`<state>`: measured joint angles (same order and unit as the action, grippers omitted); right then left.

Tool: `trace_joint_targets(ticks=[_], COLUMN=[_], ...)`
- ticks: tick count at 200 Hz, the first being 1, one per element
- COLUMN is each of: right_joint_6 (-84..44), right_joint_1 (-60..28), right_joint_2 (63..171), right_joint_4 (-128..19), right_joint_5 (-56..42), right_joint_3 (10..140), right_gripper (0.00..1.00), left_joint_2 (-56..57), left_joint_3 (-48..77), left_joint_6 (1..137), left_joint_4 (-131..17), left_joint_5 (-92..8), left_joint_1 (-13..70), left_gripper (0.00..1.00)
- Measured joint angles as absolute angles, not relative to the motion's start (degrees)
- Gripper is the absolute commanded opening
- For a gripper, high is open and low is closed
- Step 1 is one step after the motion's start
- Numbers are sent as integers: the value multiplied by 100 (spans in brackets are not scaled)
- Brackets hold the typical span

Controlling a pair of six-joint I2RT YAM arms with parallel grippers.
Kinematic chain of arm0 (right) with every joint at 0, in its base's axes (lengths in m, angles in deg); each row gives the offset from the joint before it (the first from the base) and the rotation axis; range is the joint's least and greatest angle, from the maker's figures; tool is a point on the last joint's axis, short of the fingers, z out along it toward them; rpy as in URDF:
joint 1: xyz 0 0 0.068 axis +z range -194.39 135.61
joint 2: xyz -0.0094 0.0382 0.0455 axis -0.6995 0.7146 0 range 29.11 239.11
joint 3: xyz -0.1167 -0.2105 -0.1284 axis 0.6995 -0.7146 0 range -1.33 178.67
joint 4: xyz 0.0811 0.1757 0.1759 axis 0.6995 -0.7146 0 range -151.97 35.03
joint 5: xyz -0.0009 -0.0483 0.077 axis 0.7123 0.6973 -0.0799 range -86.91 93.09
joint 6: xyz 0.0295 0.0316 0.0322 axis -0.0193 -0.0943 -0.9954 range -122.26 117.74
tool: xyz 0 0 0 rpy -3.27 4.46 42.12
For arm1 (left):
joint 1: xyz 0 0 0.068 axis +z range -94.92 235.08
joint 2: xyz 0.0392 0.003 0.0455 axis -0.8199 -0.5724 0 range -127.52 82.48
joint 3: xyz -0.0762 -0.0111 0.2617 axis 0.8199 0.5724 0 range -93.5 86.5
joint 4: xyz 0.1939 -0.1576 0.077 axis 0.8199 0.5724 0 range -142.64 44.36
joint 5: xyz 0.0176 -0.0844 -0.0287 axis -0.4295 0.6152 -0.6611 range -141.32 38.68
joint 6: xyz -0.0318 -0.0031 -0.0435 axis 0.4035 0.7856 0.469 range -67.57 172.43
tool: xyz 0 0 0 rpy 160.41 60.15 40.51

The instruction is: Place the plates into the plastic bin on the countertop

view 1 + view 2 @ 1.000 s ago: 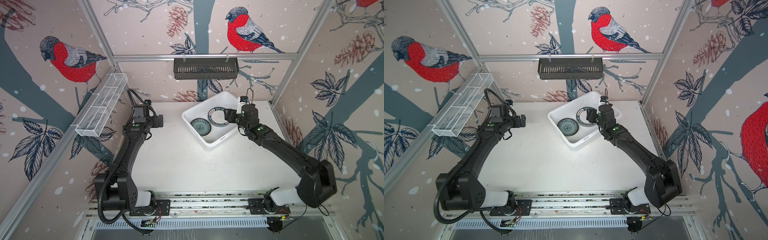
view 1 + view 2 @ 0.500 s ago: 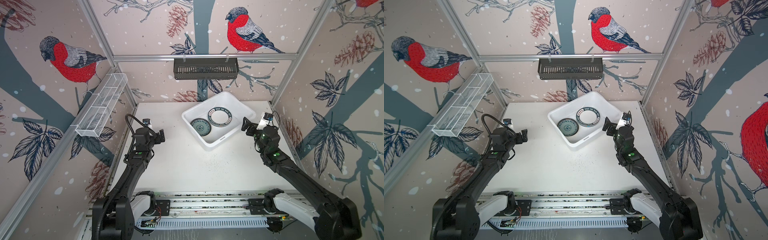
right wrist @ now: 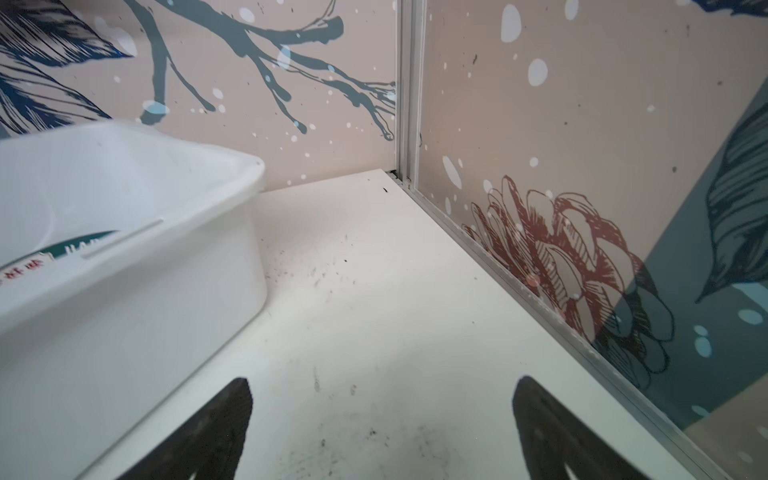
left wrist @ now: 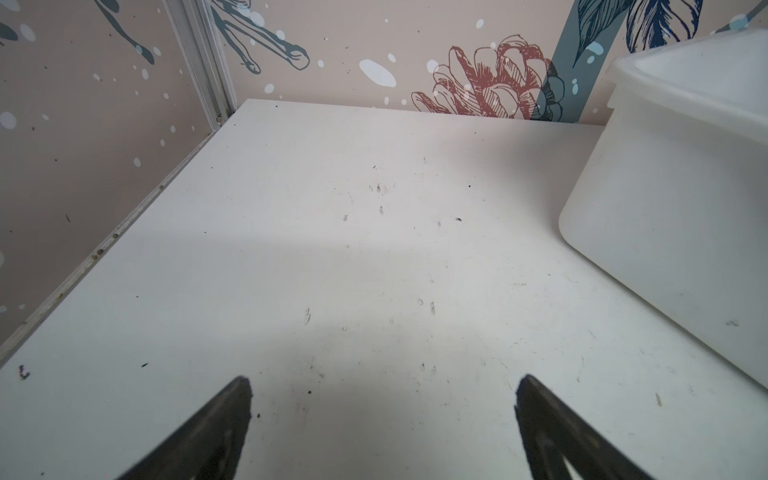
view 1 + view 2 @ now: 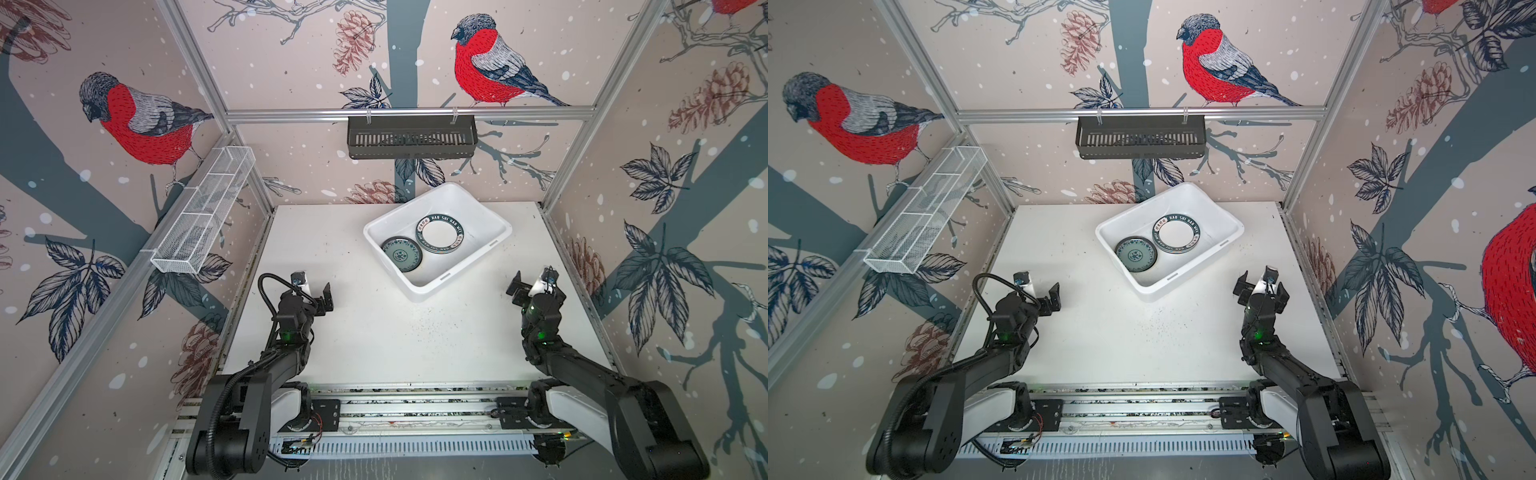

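**Over the near tabletop, both pairs of fingers stand apart and empty**

Nearest the rail, the two black arms reach up over the flat white speckled tabletop (image 5: 374,332), one at each side. Seen from the wrist views, the left fingers (image 4: 208,436) are spread wide with only scuffed tabletop between them, and the right fingers (image 3: 212,432) are spread just as wide, also gripping nothing. Both pairs are well apart from the bin.

Farther back, right of centre and turned at an angle, sits the large white rectangular plastic bin (image 5: 409,212). Two plates show inside it, flat on its floor: a round teal patterned plate (image 5: 402,253) toward its near-left wall, and just beside it a round white plate with a dark lettered rim (image 5: 439,235). Whether more plates lie under the lettered one cannot be told.

On the back wall hangs a black slotted rack (image 5: 411,137); on the left wall, a white wire mesh tray (image 5: 203,216).
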<state>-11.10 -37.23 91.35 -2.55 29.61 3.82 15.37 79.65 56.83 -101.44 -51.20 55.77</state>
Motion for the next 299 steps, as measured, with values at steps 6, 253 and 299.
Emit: trace_joint_targets(ticks=[6,253,299], right_joint_6=[-1110,-1014,-957], right_joint_1=[-3795,-4567,-4479], right_joint_2=[9222,11657,11662], right_joint_4=[-50,2429,2335], right_joint_5=[2900,1086,1130], right_joint_3=[283,780,841], right_gripper=[99,100,99], left_joint_2=[1493,-647,-653], left_joint_3=[7965,7611,7419], left_joint_6=[5705,5548,5384], left_joint_4=[-10277,-13158,-12843], left_joint_5=[-5161,-5301,-5299], left_joint_1=[5585,5677,5551], left_gripper=[99,99,99])
